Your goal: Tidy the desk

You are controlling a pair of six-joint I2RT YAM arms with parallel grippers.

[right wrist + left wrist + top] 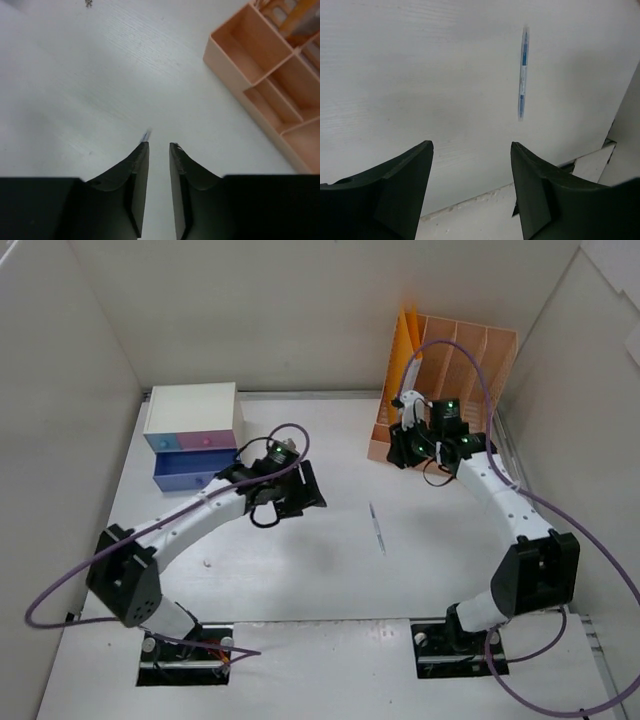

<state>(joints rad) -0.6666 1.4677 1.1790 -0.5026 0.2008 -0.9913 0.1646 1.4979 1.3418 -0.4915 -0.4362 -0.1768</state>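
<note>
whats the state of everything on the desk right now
left end effector: partly open, empty
right end effector: open narrowly, empty
pen: lying flat on the desk, ungrasped
drawer box: bottom blue drawer pulled out, upper two shut
file rack: upright, orange folder in an end slot

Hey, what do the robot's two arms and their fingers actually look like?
The left arm and right arm both have white links and black joints, small green lights near the wrists, and a purple cable looping alongside. The fingers are matte black wedges tapering toward their tips.
</note>
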